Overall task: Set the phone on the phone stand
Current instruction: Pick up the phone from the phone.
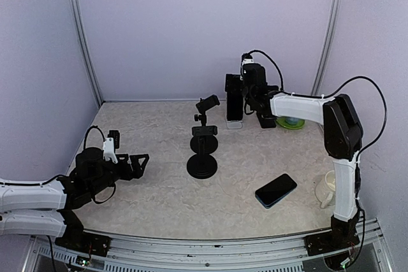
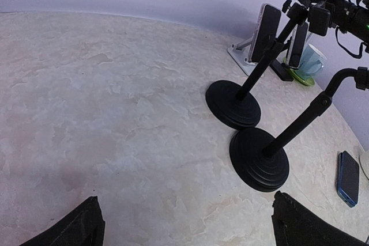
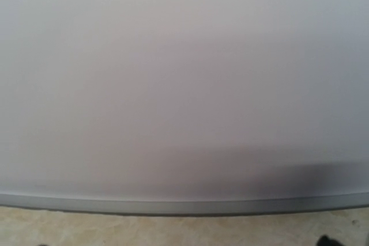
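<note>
Two arms share this table. Counting from the near edge back, I see:

- one flat phone
- one pale mug
- two phone stands with round bases: the nearer black stand and the farther black stand, close together
- one white stand at the far side, with one upright phone on it
- one green plate carrying one light-blue cup

A dark slab also stands just beside the plate; I cannot tell what it is.

The flat phone lies dark face up near the right arm's base. It is at about 4 o'clock from the nearer black stand and apart from it. From the left gripper it sits at 3 o'clock, well apart, with the black stands roughly between. From the right gripper it lies at about 6 o'clock, well apart, toward the near edge.

The left arm lies low along the near-left of the table with its forearm close to level. Its gripper points toward 2 o'clock at the stands, and its fingers are spread wide with only bare tabletop between them.

The right arm rises upright from its base, bends at the elbow and reaches toward 10 o'clock across the far side. Its gripper is held above the table just beside the upright phone and faces the back wall. Its fingers are spread wide, and I see nothing between them.
</note>
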Controlling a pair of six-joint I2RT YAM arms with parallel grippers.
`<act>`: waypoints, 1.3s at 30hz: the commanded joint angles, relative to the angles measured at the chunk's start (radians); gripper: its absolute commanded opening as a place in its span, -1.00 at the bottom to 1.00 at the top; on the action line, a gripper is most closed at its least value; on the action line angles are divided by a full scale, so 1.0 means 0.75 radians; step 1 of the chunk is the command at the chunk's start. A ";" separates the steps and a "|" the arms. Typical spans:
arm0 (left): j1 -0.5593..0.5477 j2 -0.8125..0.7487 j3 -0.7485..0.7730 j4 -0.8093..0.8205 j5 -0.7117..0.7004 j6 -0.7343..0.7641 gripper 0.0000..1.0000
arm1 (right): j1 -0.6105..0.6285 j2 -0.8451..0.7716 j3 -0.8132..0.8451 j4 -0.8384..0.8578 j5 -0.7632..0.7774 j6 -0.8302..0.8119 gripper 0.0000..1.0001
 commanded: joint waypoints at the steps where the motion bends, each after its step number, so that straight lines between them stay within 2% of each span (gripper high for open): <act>1: 0.012 -0.014 -0.010 0.021 0.000 0.019 0.97 | 0.011 -0.136 -0.071 -0.019 -0.046 -0.001 1.00; 8: 0.013 -0.022 -0.009 0.015 0.000 0.018 0.97 | 0.011 -0.302 -0.203 -0.166 -0.136 0.045 1.00; 17: 0.013 -0.055 -0.011 0.003 0.002 0.017 0.97 | 0.011 -0.562 -0.490 -0.303 -0.225 0.130 1.00; 30: 0.006 -0.127 -0.041 -0.009 0.034 -0.002 0.98 | 0.011 -0.865 -0.929 -0.372 -0.329 0.208 1.00; 35: -0.057 -0.145 -0.044 -0.014 0.033 -0.004 0.98 | 0.011 -0.969 -1.023 -0.411 -0.366 0.217 1.00; 39: -0.156 -0.174 0.003 -0.066 -0.054 0.008 0.98 | 0.011 -1.030 -1.083 -0.428 -0.408 0.210 1.00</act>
